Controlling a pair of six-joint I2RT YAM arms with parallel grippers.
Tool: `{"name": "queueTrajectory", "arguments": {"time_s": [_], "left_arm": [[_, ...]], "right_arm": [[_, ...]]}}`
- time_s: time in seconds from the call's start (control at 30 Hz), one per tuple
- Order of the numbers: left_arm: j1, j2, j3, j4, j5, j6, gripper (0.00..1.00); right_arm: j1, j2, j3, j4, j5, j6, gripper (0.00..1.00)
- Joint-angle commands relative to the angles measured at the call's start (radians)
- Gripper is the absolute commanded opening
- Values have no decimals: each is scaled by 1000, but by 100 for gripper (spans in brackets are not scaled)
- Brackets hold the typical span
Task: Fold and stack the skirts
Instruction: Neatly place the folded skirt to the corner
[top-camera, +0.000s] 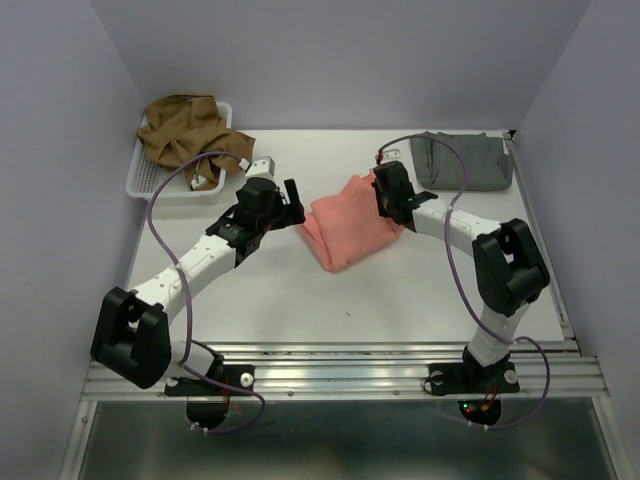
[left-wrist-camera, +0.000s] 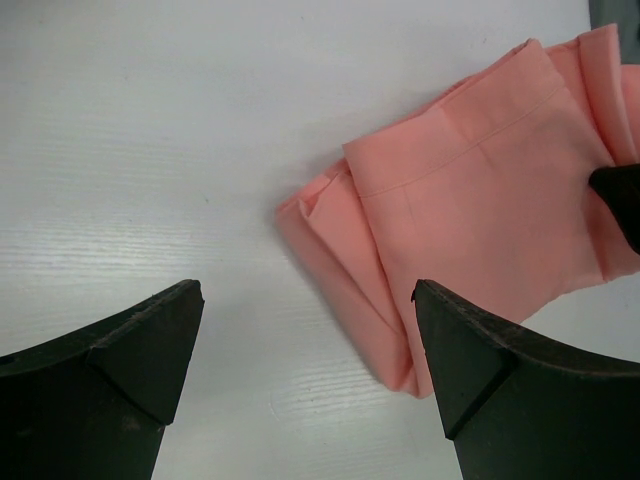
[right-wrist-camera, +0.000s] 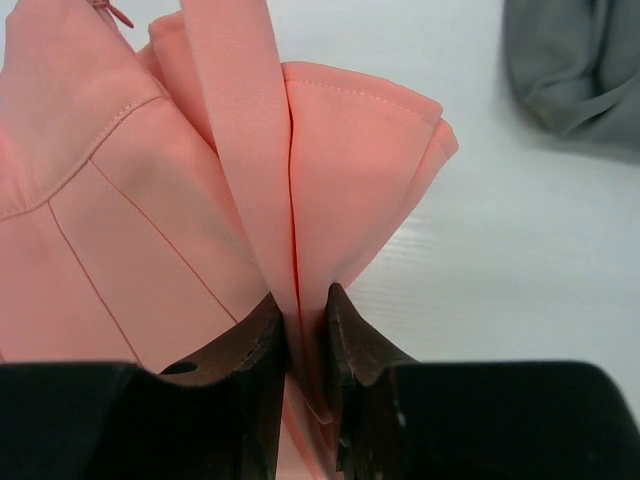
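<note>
With the right gripper (right-wrist-camera: 305, 305) pinched tight on a salmon-pink skirt (top-camera: 345, 228) fold, the left gripper (left-wrist-camera: 306, 290) hovers beside it, gaping and empty.

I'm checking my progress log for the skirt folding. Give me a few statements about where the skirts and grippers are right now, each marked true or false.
1. The right gripper is shut on a fold of the salmon-pink skirt. True.
2. The left gripper is clamped on the same skirt. False: it is open and holds nothing, just off the skirt's edge.
3. The olive-brown skirt lies in the white basket at the far left. True.
4. The grey skirt is stacked on the salmon-pink skirt. False: it lies apart, at the table's far right.
</note>
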Motion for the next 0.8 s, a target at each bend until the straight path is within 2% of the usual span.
{"name": "queueTrajectory", "arguments": {"time_s": [0.0,0.17,0.47,0.77], "left_arm": [[18,-44,20,-26,-53,0,99],[32,-47,38,-49,-76,0,99],[58,-35,71,-75,-98,7,99],[75,62,153,-86,-92,20,99]], "right_arm": [[-1,-18,116,66,159,-106,1],[-32,50,252,62,208,-149,1],[-158,137,444,23,164,-181,1],[-258,260,685,5,174,-222,1]]}}
